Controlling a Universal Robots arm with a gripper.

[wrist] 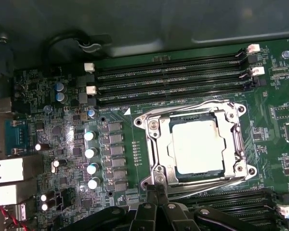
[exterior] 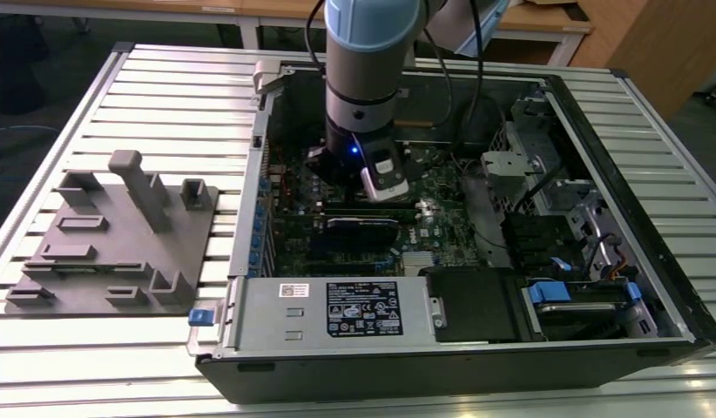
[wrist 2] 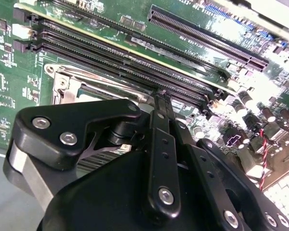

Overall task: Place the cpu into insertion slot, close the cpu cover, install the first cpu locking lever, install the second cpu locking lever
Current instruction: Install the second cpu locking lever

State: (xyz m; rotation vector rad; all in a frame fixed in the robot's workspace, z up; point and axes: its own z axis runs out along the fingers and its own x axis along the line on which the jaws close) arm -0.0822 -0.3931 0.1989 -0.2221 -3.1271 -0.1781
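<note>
The cpu (wrist: 197, 147), a dull silver square, lies in the insertion slot (wrist: 250, 171) on the green board. The cpu cover (wrist: 160, 149), a silvery frame, lies down around it. Thin wire levers (wrist: 183, 111) run along two sides of the socket; I cannot tell whether they are latched. My gripper (wrist: 157, 188) is shut with nothing between its fingers, its tip right at the socket's near corner. In the second wrist view the gripper (wrist 2: 162, 95) has its black fingers (wrist 2: 160, 139) pressed together beside the socket's metal frame (wrist 2: 62, 83). In the exterior view my arm (exterior: 364, 78) reaches down into the open computer case.
Long black memory slots (wrist: 173, 72) run beside the socket, and more (wrist 2: 135, 53) lie under the gripper tip. Capacitors (wrist: 91, 154) and metal ports (wrist: 14, 173) stand nearby. The case wall (exterior: 251, 174), power supply (exterior: 323, 309) and drive bays (exterior: 567, 226) enclose the board. A grey fixture (exterior: 114, 235) sits on the table.
</note>
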